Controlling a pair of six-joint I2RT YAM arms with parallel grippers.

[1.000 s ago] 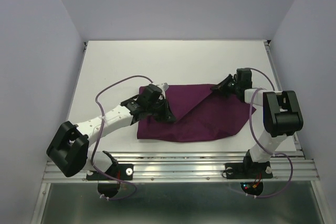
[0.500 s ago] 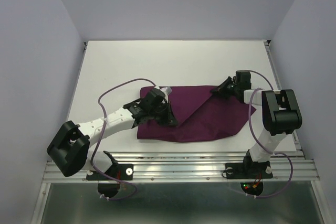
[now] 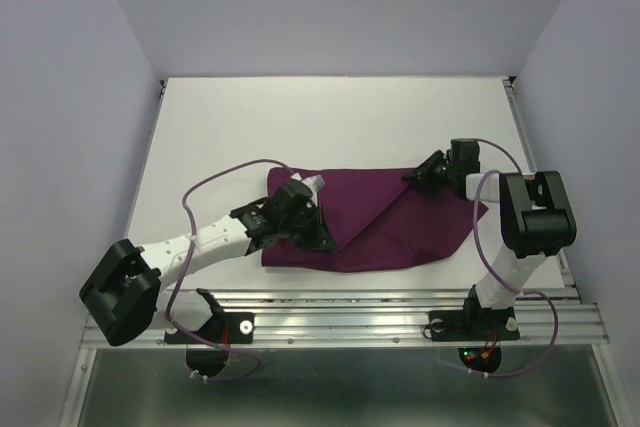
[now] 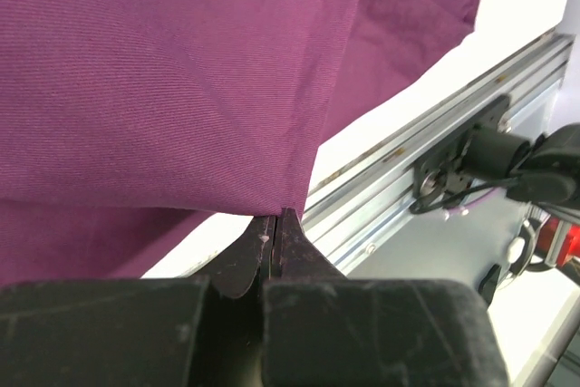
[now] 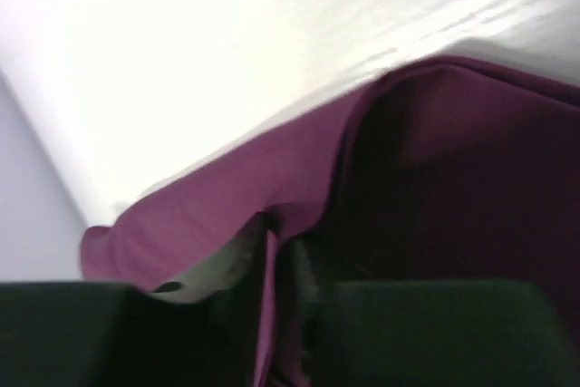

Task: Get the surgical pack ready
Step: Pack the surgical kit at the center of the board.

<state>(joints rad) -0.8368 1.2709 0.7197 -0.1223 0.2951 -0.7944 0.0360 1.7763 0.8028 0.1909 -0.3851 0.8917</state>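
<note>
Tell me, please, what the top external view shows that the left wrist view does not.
Only the top view shows the left arm and right arm, the whole cloth lying on the table, and the right jaws at its far edge. Only the wrist view shows the left jaws shut, pinching the cloth's edge. Both show purple cloth, white table and the metal rail.

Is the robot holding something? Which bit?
The left gripper pinches the cloth by its edge. The right gripper has the far edge between its fingers; whether it grips cannot be told.
</note>
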